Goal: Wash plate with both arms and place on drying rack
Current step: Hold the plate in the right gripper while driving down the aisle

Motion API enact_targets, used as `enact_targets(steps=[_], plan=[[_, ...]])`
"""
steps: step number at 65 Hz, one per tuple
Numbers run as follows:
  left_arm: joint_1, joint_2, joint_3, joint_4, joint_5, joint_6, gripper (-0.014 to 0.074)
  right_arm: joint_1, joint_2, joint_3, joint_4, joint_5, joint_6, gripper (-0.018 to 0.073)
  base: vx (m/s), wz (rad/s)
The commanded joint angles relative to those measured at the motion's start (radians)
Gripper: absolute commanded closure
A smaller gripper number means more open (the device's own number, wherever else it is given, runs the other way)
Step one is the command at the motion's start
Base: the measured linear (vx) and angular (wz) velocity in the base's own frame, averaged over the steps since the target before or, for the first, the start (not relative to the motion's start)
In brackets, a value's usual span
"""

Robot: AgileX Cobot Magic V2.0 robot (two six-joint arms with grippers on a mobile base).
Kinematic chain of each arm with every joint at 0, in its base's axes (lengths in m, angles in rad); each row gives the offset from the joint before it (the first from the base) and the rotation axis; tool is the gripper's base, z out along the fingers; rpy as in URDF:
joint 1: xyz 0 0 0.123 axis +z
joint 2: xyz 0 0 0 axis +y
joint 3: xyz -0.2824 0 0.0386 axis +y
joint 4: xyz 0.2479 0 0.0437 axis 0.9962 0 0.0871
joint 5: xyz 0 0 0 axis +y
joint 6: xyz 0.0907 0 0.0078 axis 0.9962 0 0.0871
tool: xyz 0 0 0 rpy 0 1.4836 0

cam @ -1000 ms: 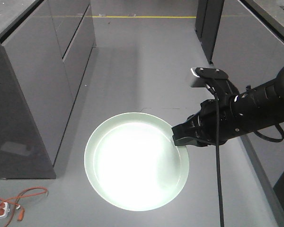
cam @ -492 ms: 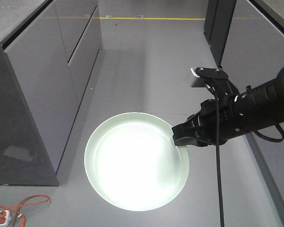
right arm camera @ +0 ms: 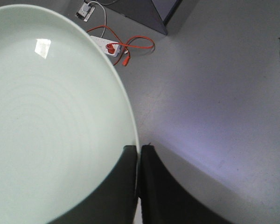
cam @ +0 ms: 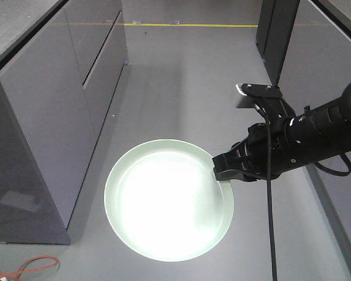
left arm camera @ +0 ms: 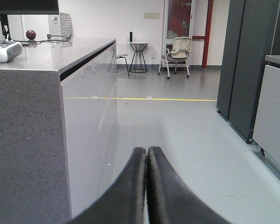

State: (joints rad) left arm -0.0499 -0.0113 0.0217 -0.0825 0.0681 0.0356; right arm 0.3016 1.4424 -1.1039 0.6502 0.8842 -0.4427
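**A:** Nearest to us, our right gripper (right arm camera: pixel 137 186) has its jaws pinched onto the rim of the plate (right arm camera: pixel 51 116). There is one jaw on each face, with only the thin edge between them.

**B:** We agree. The pale mint plate hangs in the air off that one grip, and its round face is turned up to the front camera and washed out by glare.

**A:** And our left gripper (left arm camera: pixel 146 186)?

**B:** Its jaws are pressed flat together with nothing between them. It points out low along the grey floor (left arm camera: pixel 186 126).

**A:** Below the plate we see an orange cable (right arm camera: pixel 130 46) looping on the floor, and a white power strip (right arm camera: pixel 105 44) touching it.

**B:** Further out, a grey speckled counter (left arm camera: pixel 32 116) runs along one side.

**A:** Past it a yellow line (left arm camera: pixel 177 99) crosses the floor.

**B:** Farthest back, by the wall, we make out a pale chair (left arm camera: pixel 178 51) just beside a small round table (left arm camera: pixel 138 56).
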Motion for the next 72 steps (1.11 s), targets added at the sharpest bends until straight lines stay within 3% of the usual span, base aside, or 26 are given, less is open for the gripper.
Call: enact_targets(steps=[1,72], plan=[[-0.002,-0.015,-0.026,-0.006,-0.077,-0.009,0.0603,0.0,-0.036,-0.026,0.039,-0.022,-0.011,0.0561,0.15,0.01],[-0.002,-0.015,-0.026,-0.006,-0.077,-0.009,0.0603,0.0,-0.036,-0.026,0.039,-0.022,-0.011,0.0561,0.14,0.0]])
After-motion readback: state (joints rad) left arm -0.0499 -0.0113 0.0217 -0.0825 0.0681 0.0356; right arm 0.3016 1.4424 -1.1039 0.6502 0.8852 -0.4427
